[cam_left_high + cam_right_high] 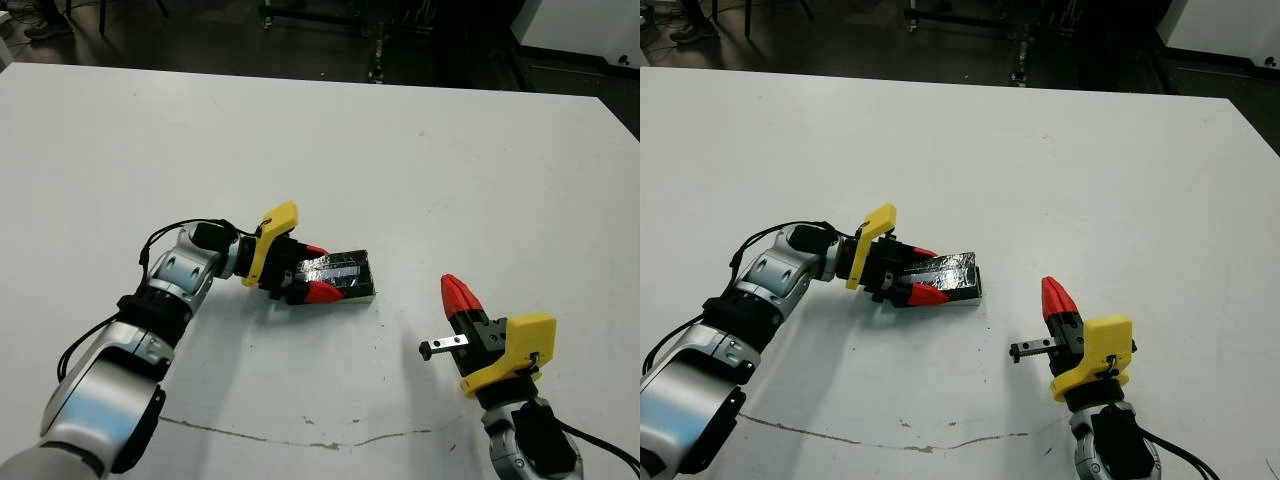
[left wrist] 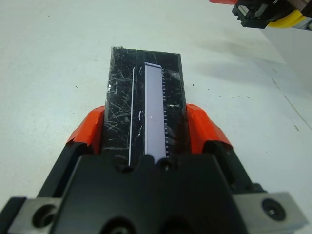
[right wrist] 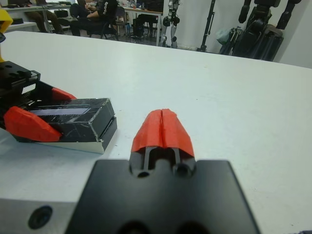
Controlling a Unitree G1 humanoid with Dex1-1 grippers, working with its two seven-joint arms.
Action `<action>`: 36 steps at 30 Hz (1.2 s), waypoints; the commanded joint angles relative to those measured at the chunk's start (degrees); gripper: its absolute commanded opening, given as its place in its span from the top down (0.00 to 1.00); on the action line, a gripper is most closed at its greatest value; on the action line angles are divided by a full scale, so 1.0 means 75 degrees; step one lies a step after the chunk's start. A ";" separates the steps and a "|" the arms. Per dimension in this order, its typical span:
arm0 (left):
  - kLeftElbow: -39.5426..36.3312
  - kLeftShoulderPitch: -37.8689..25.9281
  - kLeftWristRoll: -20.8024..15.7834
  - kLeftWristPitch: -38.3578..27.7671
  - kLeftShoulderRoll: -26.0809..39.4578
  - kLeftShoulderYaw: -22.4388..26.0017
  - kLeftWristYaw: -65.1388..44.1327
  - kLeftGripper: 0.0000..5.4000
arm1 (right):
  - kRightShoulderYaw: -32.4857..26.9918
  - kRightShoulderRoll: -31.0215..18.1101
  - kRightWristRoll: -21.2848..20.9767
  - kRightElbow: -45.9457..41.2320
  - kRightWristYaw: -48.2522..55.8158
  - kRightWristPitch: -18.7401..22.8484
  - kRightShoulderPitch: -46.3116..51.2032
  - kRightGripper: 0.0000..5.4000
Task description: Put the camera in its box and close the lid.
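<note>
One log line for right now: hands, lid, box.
left hand: fingers either side of lid | lid: on box | right hand: shut, empty, apart | camera: not visible

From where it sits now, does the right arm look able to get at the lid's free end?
Probably yes. The right gripper, shut and empty, sits apart from the lid with only bare table between them. The left gripper clamps the lid's long sides at the other end, so the end facing the right arm looks unobstructed.
</note>
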 commanded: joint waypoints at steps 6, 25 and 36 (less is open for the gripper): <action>0.1139 -0.0063 0.0621 -0.0138 -0.0723 -0.0492 0.0442 0.42 | -0.0105 -0.0092 0.0043 0.0005 0.0034 -0.0106 0.0101 1.00; 0.2116 -0.0486 0.0858 -0.0252 -0.1425 -0.0573 0.0452 0.42 | -0.0205 -0.0131 0.0093 -0.0020 0.0065 -0.0057 0.0096 1.00; 0.2444 -0.1051 0.1449 -0.0751 -0.1668 -0.0904 0.0499 0.42 | -0.0225 -0.0079 0.0075 -0.0041 0.0039 -0.0087 0.0071 1.00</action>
